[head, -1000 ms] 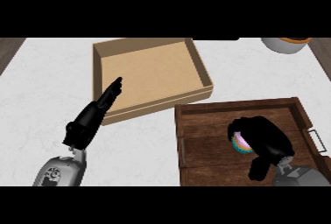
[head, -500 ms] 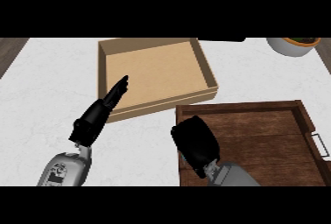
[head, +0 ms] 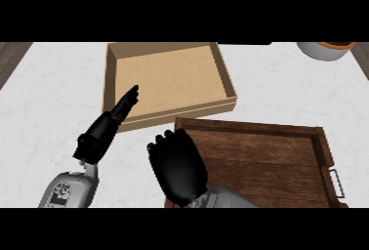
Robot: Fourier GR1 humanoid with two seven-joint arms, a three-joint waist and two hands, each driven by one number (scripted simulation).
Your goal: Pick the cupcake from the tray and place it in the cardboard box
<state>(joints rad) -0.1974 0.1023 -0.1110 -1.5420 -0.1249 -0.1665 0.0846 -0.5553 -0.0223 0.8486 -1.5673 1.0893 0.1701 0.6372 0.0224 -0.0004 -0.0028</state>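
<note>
The open cardboard box [head: 169,73] lies at the back of the white counter. In front of it, to the right, sits the dark wooden tray [head: 267,156], and no cupcake shows on its boards. My right hand [head: 176,166] hovers over the tray's left edge with its back turned up and its fingers curled under. The cupcake is hidden beneath it. My left hand [head: 107,129] is open, with straight fingers reaching over the box's front left wall.
A white bowl [head: 326,50] with brown contents stands at the back right corner. A metal handle [head: 336,183] sticks out from the tray's right side. A dark strip of wood [head: 10,56] borders the counter at the far left.
My right hand has carried the cupcake left from the tray's middle to its left edge, and the cupcake no longer shows. The left hand has hardly moved.
</note>
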